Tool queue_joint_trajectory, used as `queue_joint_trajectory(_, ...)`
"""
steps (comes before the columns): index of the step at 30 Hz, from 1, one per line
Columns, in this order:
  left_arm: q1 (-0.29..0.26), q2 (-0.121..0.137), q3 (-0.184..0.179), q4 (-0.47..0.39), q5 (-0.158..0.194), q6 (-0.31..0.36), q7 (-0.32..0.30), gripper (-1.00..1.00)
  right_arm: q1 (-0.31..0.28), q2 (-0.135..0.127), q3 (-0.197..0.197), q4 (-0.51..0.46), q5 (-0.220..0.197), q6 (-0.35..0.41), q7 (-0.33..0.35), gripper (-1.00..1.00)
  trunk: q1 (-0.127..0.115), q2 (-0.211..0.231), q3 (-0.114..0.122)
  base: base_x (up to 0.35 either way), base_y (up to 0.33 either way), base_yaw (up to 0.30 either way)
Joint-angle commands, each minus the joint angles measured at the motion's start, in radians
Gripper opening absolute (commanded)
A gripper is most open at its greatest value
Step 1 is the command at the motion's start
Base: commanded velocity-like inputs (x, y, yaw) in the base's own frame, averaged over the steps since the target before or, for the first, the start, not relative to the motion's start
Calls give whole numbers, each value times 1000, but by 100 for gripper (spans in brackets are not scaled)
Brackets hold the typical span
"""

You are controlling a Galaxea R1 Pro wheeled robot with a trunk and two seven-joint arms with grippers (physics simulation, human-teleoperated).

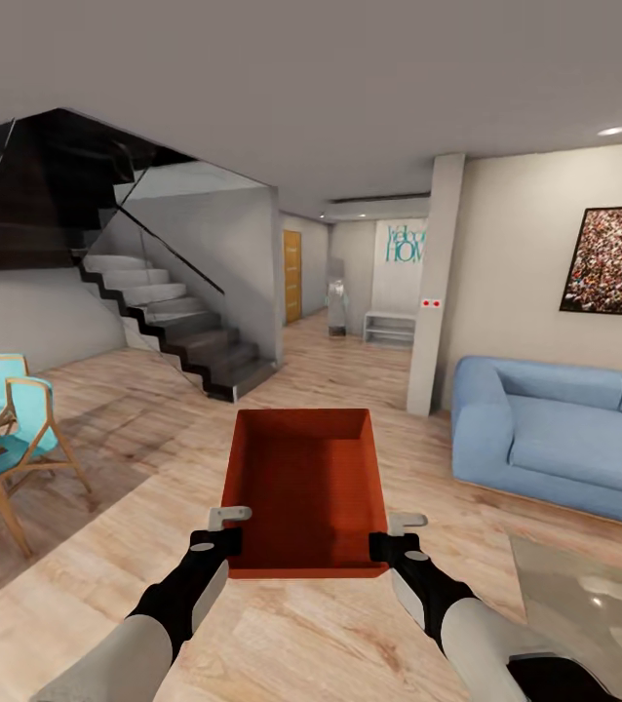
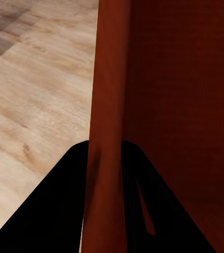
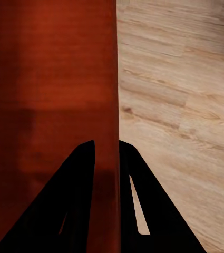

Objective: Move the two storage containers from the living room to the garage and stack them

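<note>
head view: one storage container (image 1: pixel 306 487) is carried in the air in front of the robot, above the wood plank floor (image 1: pixel 136 458) of the living room, between the staircase (image 1: pixel 170 322) and the blue sofa (image 1: pixel 555 439). the left gripper (image 1: pixel 221 534) and the right gripper (image 1: pixel 401 538) pinch its two side walls near the closer end. it looks stiff and light, with smooth walls, so i think it may slip.

left wrist view: the left gripper (image 2: pixel 105 158) is closed on the thin wall of the container (image 2: pixel 169 105), one finger on each face.

right wrist view: the right gripper (image 3: pixel 106 158) clamps the opposite wall of the container (image 3: pixel 48 79) the same way. holding on the rim seems best.
</note>
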Motion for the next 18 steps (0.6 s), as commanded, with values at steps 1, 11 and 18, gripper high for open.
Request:
queue_joint_trajectory(1,1,4,-7,1,8,8,49,-100,-1,-10,-14,-4,12,-49,-78,-100,1,-1,0,320,75,0)
queue_joint_trajectory(11,1,3,-7,2,8,8,47,-100,-1,-9,-15,-4,12,-50,-80,-100,1,-1,0,320,75,0)
queue_joint_trajectory(18,1,4,-7,1,8,8,48,-100,-1,-8,-13,-4,13,-49,-79,-100,1,-1,0,321,75,0)
